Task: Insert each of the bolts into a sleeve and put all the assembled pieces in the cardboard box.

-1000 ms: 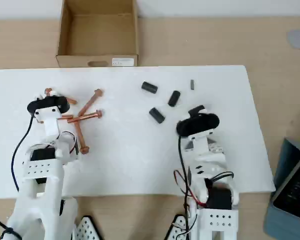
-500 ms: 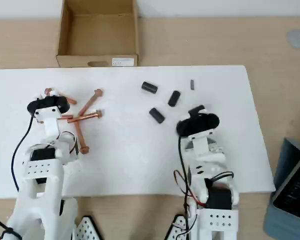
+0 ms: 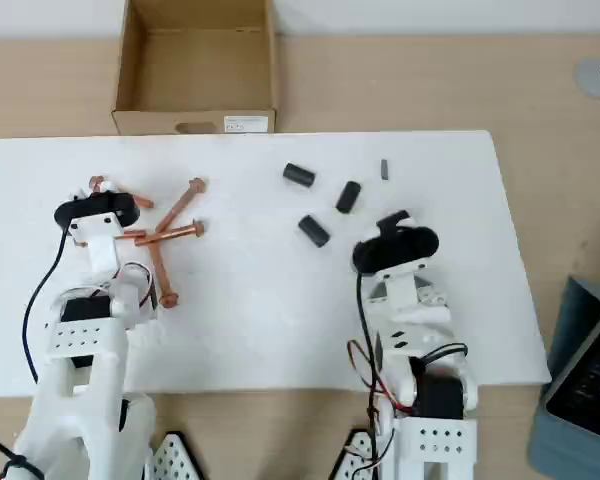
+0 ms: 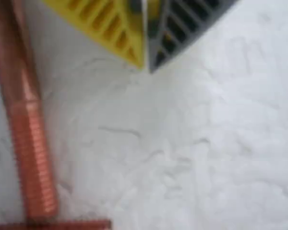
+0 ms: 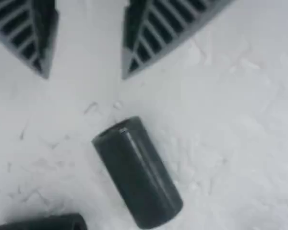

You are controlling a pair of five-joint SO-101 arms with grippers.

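Left gripper [image 4: 145, 64]: the 2 fingers meet at the tips with nothing between them. It sits low over the white mat [image 3: 270, 320], at the left edge of the bolt heap.

Bolts [image 3: 170, 233]: copper-coloured, lying crossed in a loose heap on the left part of the mat. One bolt [image 4: 24, 120] lies beside the closed tips, apart from them. Judged stiff, fairly heavy for their size, smooth and apt to roll; best taken across the plain shank near the head, leaving the threaded end free.

Cardboard box [image 3: 195, 122]: beyond the mat's far edge, open, no pieces inside.

Sleeves [image 3: 298, 175]: black, 3 lying apart right of centre, none fitted. Judged light, hard and quick to roll; hold across the body with the bore unblocked.

Right gripper [image 5: 85, 72]: fingers spread with a clear gap, holding nothing. One sleeve [image 5: 137, 172] lies on its side just ahead of the tips, untouched
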